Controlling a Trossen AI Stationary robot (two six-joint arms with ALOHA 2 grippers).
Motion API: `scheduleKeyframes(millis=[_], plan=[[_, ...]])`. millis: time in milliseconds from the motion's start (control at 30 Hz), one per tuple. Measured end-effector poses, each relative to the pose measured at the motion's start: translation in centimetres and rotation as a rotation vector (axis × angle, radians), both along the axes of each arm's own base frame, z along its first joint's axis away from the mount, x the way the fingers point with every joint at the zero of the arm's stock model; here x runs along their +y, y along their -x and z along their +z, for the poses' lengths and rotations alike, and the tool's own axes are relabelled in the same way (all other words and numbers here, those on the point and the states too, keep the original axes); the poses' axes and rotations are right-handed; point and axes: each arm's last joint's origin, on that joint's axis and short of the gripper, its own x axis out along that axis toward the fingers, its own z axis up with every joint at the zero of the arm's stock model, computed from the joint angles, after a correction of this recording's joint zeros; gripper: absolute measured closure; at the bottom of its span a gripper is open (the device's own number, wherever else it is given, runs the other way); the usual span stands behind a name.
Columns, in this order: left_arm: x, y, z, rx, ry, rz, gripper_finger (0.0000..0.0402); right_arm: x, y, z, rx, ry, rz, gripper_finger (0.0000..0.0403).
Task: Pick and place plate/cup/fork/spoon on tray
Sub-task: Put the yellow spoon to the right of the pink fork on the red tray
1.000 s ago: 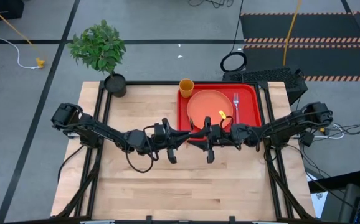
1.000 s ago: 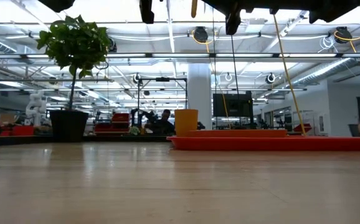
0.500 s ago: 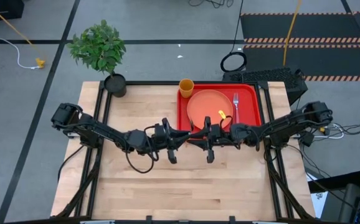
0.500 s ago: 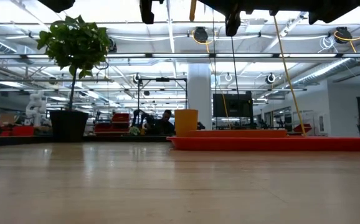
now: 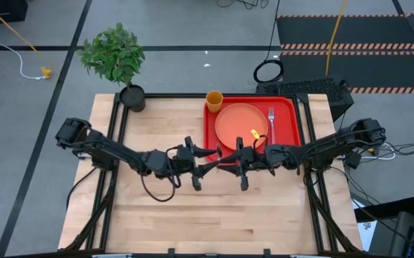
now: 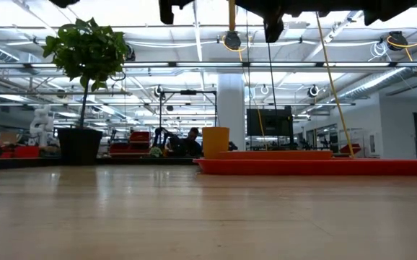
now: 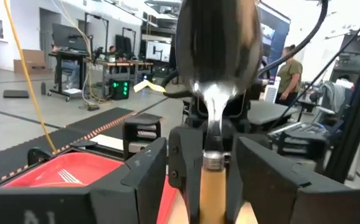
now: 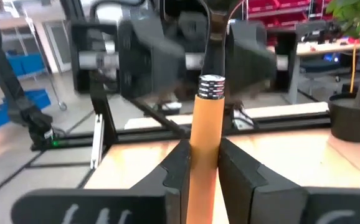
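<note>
The spoon (image 7: 216,56), with a silver bowl and an orange handle, stands upright high above the table, just near the tray's near left corner. My right gripper (image 8: 205,158) is shut on its handle. My left gripper (image 7: 203,165) faces it from the left, open, one finger on each side of the handle with a gap to it. In the high view the two grippers meet, left (image 5: 208,162) and right (image 5: 227,159). The red tray (image 5: 293,107) carries the plate (image 5: 240,122), and the fork (image 5: 271,117) lies to the plate's right. The cup (image 5: 214,99) stands at the tray's far left corner. My right gripper pinches the spoon's orange handle (image 8: 205,124) between its two fingers, a little below the metal collar. The fingers come level from the table's right and lie across the handle. The spoon stands upright with its bowl up, lifted clear of the table.
A potted plant (image 5: 117,57) stands at the table's far left corner. Bare wooden tabletop (image 5: 214,215) stretches under and in front of both arms. A person (image 7: 290,74) stands in the room beyond the table.
My left gripper's fingers have spread apart off the spoon, and the spoon stays upright in my right gripper. Both grippers have stayed about where they were, and the handle is at about the same height.
</note>
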Motion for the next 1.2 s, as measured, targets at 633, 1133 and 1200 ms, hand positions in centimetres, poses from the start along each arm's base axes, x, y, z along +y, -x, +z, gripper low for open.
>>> scheduleKeyframes(millis=[633, 1133, 1200], plan=[[2.1, 0.8, 1.1, 0.112, -0.076, -0.391, 0.017, 0.5, 1.1, 0.1, 0.089, 0.031, 0.317, 0.0351], [3.8, 0.5, 1.1, 0.098, -0.232, -0.489, 0.0129, 0.5, 1.0, -1.5, 0.207, 0.061, 0.356, 0.0351], [3.8, 0.6, 1.1, 0.097, -0.248, -0.489, 0.0135, 0.3, 1.0, -1.6, 0.221, 0.061, 0.349, 0.0351]])
